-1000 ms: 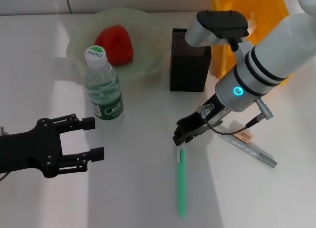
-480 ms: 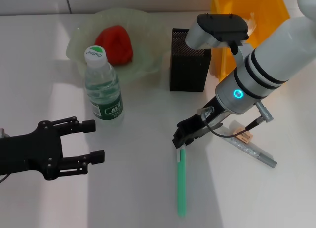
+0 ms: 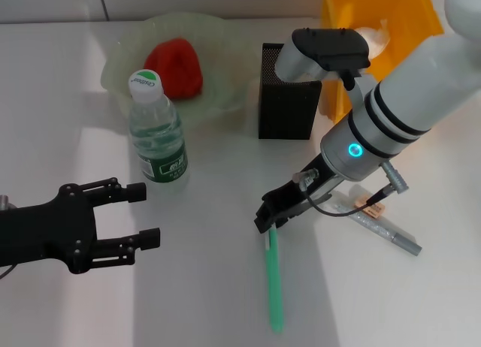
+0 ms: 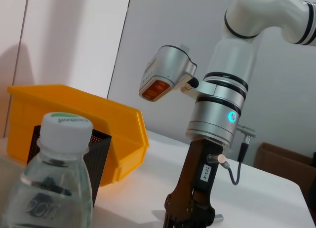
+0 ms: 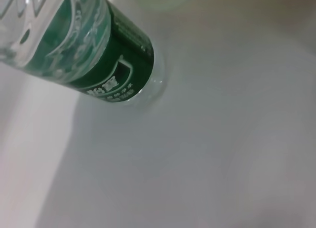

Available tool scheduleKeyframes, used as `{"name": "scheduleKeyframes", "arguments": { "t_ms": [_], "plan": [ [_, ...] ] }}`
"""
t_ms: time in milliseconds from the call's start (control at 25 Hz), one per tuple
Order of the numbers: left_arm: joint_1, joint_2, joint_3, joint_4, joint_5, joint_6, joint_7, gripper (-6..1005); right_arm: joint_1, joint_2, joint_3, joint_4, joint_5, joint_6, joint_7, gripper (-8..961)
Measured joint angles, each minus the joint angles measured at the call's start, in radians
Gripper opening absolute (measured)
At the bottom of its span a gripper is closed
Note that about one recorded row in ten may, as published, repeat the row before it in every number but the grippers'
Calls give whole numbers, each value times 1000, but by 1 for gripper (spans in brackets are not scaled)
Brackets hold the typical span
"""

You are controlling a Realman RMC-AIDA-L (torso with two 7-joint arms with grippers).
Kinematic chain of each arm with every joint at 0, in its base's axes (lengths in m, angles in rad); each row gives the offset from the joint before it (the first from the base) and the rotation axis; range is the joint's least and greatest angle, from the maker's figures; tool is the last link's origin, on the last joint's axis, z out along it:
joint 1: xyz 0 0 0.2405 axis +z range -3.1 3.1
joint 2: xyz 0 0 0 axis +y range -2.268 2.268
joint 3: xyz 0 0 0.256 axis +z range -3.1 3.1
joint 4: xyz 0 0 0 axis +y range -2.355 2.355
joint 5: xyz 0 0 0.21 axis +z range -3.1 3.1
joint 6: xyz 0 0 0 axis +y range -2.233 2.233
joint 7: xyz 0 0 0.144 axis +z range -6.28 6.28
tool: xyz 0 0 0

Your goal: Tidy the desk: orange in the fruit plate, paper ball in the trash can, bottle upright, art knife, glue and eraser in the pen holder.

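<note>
The red-orange orange (image 3: 174, 67) lies in the pale-green fruit plate (image 3: 113, 70). In front of the plate, the bottle (image 3: 156, 133) (image 4: 55, 183) (image 5: 98, 45) stands upright. A green art knife (image 3: 275, 279) lies flat on the table, and my right gripper (image 3: 269, 216) holds its far end. The grey glue stick (image 3: 382, 228) and the tiny tan eraser (image 3: 371, 206) lie just right of that gripper. The black mesh pen holder (image 3: 289, 92) (image 4: 98, 151) stands beside the yellow trash can (image 3: 376, 13) (image 4: 74, 114), which holds a whitish wad (image 3: 373, 37). My left gripper (image 3: 149, 212) is open, low at the left, with nothing in it.
The right arm's thick white forearm (image 3: 406, 92) reaches across above the glue, eraser and trash can. In the left wrist view, the right gripper (image 4: 190, 215) stands past the bottle. Bare tabletop lies between the bottle and the knife.
The right gripper has edged left and slightly lower, holding the knife's far end. The left gripper has come down a little.
</note>
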Motion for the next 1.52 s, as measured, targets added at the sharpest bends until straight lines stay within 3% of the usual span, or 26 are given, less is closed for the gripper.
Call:
{"name": "scheduleKeyframes", "arguments": {
  "t_ms": [960, 1120, 1360, 1520],
  "plan": [
    [0, -1, -4, 0, 1, -2, 11, 786, 10, 0, -58, 12, 19, 29, -1, 198],
    [0, -1, -4, 0, 1, -2, 11, 786, 6, 0, -58, -5, 19, 28, -1, 140],
    [5, -1, -5, 0, 1, -2, 11, 786, -35, -3, -47, -88, 21, 12, -2, 125],
    [6, -2, -5, 0, -2, 3, 6, 786, -119, -9, 12, -265, 11, -7, -11, 125]
  ]
}}
